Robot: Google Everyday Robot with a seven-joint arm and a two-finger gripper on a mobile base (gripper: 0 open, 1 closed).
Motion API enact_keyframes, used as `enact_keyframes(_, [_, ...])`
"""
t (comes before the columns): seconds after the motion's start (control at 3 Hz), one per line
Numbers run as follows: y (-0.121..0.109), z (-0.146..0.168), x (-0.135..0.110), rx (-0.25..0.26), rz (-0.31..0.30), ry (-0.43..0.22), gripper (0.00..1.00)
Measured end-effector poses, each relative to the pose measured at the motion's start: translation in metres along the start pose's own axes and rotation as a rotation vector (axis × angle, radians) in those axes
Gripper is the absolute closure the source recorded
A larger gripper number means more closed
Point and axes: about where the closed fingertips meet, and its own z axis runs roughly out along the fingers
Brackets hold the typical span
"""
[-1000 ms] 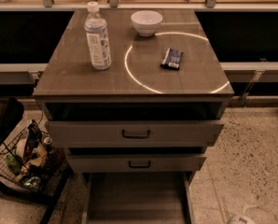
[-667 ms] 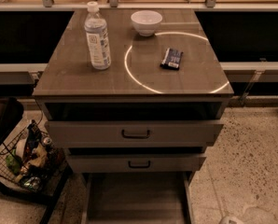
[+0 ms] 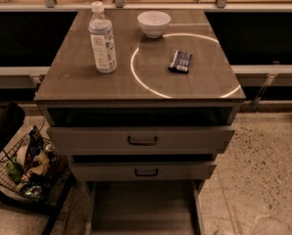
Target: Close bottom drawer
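Cabinet top (image 3: 87,84): water bottle (image 3: 102,39) upright at left, white bowl (image 3: 154,22) at back, dark packet (image 3: 180,61) right of centre. Gripper (image 3: 220,232) is out of view.

**Nothing shows of the Everyday Robot's off-white, rounded gripper (image 3: 223,232).**

It lies wholly outside the view. Its surface cannot be seen. Any cables, screws or markings on it cannot be told. The arm and the mobile base lie outside the view.
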Motion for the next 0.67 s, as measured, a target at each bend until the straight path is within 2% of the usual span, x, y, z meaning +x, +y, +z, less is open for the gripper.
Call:
enact_keyframes(0.33, [-0.014,0.0358,-0.0295,0.012,0.007,-0.014,1.0])
enact_keyframes(0.67, [-0.0158,0.0387,-0.0323,0.012,0.009,-0.02,1.0])
